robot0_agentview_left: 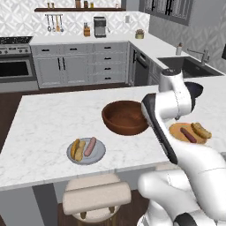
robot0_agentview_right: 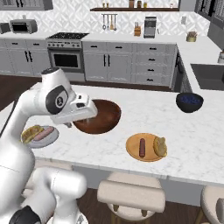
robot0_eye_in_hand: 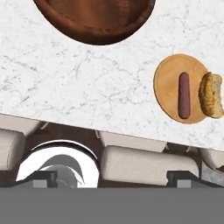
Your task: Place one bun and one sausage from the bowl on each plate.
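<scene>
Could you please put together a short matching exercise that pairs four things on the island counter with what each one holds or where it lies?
Things:
1. grey-blue plate
2. orange-tan plate
3. large brown bowl
4. small dark blue bowl

Descriptions:
A. nothing seen inside it, between the two plates
B. holds a light pink sausage beside a bun
C. toward the sink end of the counter
D. holds a dark sausage beside a bun

Pairs: 1-B, 2-D, 3-A, 4-C

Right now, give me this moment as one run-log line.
bowl: looks empty | grey-blue plate: bun + sausage | orange plate: bun + sausage | end effector: raised over counter edge, holding nothing visible | task: appears complete
</scene>
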Motion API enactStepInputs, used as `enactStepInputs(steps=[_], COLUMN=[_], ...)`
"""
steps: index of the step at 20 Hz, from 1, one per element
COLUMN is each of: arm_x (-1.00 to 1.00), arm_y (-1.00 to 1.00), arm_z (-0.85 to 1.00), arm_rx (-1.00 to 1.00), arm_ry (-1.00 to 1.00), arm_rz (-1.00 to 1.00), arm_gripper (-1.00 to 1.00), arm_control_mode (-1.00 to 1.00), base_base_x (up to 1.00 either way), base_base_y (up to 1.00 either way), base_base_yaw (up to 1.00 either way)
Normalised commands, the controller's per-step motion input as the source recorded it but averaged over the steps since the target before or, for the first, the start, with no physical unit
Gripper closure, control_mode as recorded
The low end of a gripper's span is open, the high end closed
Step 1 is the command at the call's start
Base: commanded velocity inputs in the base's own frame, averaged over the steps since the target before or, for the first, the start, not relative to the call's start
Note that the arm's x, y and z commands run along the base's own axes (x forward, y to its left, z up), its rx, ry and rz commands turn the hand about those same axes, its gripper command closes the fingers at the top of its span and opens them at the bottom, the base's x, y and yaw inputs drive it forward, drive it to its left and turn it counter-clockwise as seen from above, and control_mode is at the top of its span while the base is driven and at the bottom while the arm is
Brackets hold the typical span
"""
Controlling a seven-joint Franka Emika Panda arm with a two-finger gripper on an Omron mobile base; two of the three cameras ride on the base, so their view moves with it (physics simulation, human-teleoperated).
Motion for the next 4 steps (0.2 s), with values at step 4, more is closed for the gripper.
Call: enactStepInputs(steps=[4], arm_x=[-0.26], arm_y=[0.09], arm_z=[-0.08], arm_rx=[0.0], arm_ry=[-0.02], arm_rz=[0.02], arm_gripper=[-1.0], arm_control_mode=[-1.0], base_base_x=[0.0], base_base_y=[0.0], base_base_yaw=[0.0])
